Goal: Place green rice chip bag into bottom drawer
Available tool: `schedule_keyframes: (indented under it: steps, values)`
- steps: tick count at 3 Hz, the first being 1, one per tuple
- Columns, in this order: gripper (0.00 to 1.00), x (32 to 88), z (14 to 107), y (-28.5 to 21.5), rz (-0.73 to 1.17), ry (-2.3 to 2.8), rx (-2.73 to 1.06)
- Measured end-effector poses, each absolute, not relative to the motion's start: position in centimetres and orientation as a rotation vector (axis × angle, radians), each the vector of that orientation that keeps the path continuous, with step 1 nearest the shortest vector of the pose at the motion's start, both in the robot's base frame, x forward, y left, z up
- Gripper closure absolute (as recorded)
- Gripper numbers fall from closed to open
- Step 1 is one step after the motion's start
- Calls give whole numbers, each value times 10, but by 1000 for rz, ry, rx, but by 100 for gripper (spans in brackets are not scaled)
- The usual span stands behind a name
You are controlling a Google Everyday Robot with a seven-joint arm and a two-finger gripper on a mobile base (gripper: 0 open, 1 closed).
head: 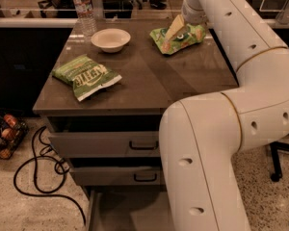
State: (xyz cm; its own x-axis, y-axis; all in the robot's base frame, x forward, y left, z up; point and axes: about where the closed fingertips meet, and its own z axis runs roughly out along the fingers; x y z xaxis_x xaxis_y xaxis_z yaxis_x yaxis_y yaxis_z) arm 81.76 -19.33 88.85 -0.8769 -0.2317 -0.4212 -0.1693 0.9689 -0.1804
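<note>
Nearest you, the bottom drawer (116, 210), a wide shallow grey box, stood pulled out with a bare floor, so the opening step looked done and nothing had gone in. The bulky white robot arm (207, 167) crossed in front and hid the drawer's right part. Above it, the two upper grey drawers with black handles (106, 143) were shut. On the grey-brown desk (149, 81), the duller green crinkly bag with a white band (84, 75) lay near the front left, well apart from your target. Further back sat a shallow white bowl (111, 38), and behind that a clear plastic water bottle (84, 8).

At the far right corner lay the green rice chip bag (187, 36), bright light-green, flat on the desk. Your pincer (176, 28) was down upon its left part, touching it; I could not tell whether it had closed on the bag. By my reckoning you were at the grasp, with lifting, carrying down and releasing all left.
</note>
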Motion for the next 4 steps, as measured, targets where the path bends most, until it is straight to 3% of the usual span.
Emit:
schedule_keyframes:
  steps: [2, 4]
  values:
    - [0, 809, 884, -197, -421, 2716, 195]
    - [0, 819, 881, -197, -361, 2684, 237]
